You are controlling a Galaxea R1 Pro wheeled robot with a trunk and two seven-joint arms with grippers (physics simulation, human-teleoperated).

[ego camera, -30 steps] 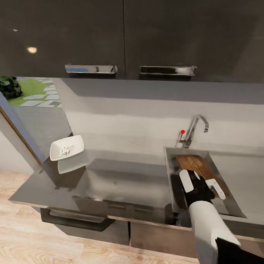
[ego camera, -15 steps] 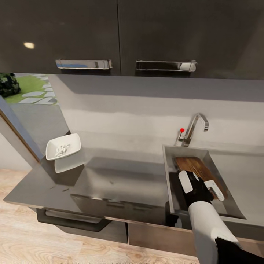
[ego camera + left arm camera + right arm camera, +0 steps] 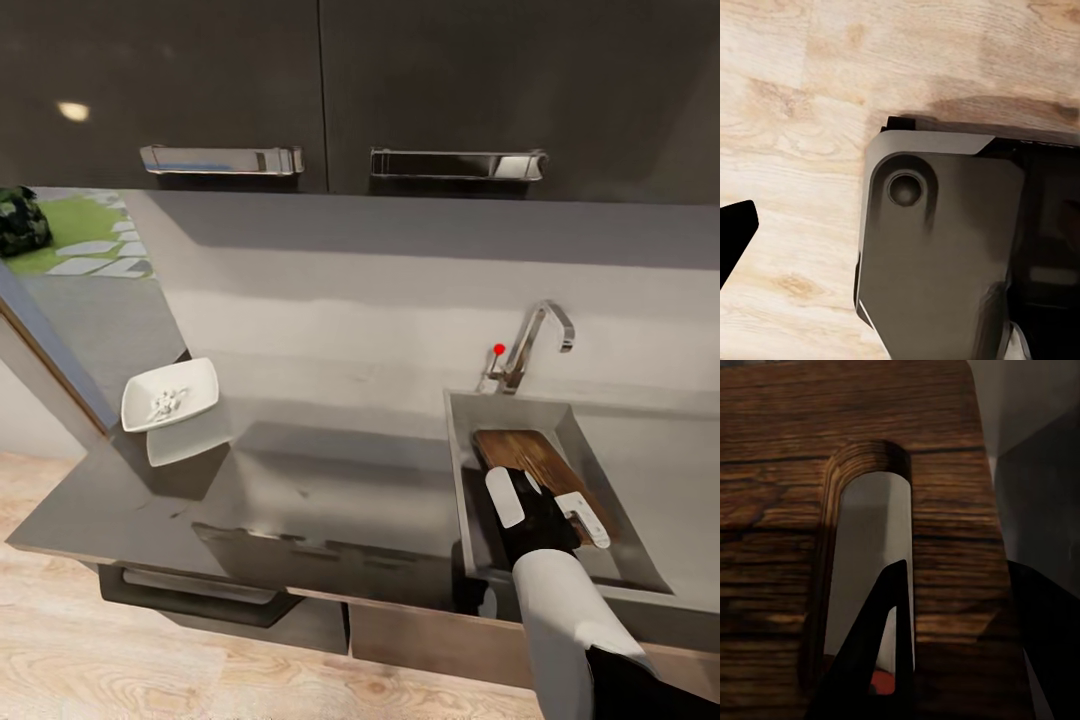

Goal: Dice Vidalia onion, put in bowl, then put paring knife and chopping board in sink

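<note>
Chopping board (image 3: 528, 454): dark brown wood-grain

One sink (image 3: 470, 480), set into the right end of the surface (image 3: 330, 490). One chrome tap (image 3: 530, 350) at the sink's back edge, with one red dot on it. One chopping board (image 3: 535, 460), in the sink basin; one oval handle slot (image 3: 866, 562) in it, seen in the right wrist view. One white bowl (image 3: 170, 393) near the surface's back left corner, with pale bits inside, too small to count. Two wall cabinet doors above, each with one chrome handle: left handle (image 3: 220, 159), right handle (image 3: 458, 164). One right gripper (image 3: 548, 500) over the board. One small red patch shows through the slot in the right wrist view; cannot tell what it is.
</note>
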